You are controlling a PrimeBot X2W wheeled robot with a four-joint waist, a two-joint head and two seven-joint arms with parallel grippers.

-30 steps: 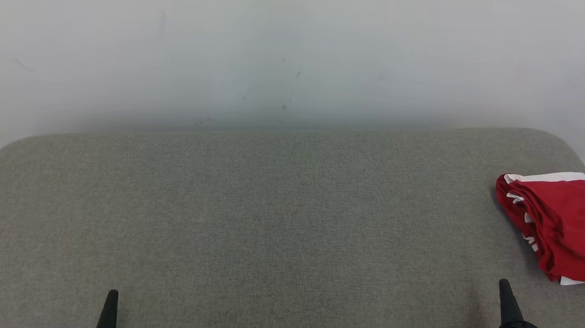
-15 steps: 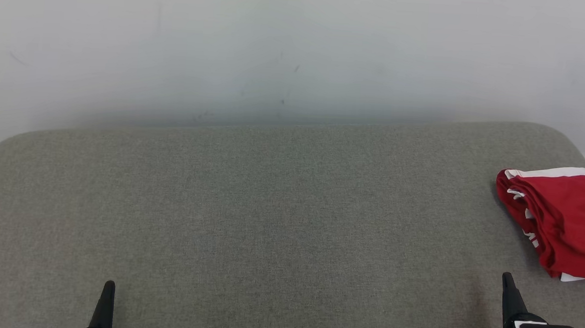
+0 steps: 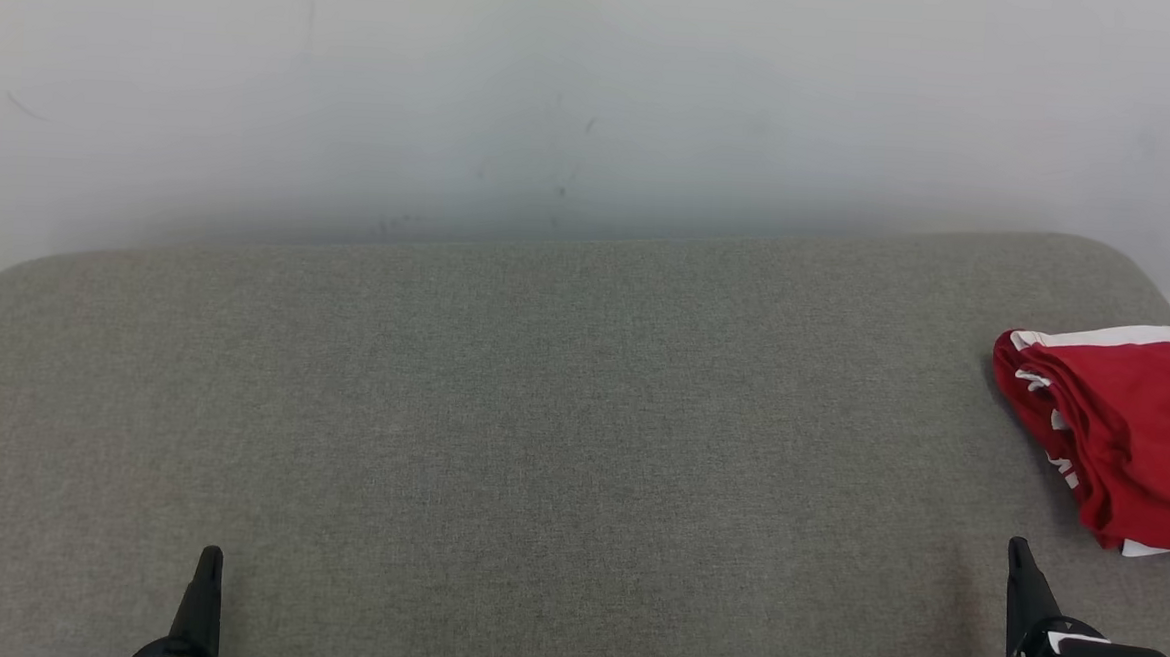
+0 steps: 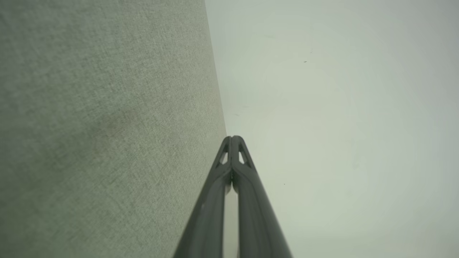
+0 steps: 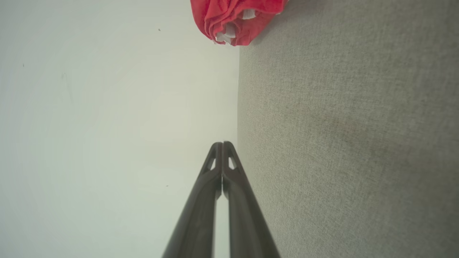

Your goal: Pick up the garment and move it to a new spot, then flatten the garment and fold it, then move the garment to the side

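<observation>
Lying bunched at the grey cushion's [image 3: 580, 418] right edge: red garment [image 3: 1125, 437], ahead-right of the nearer right gripper [image 3: 1018, 553]; it and the left gripper [image 3: 209, 561] pinched closed, empty.

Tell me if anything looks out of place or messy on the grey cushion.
Only the red garment: it sits loosely bunched, layers uneven, at the far right of the grey cushion, running off the head view's right edge. Nothing looks spilled or damaged.
</observation>
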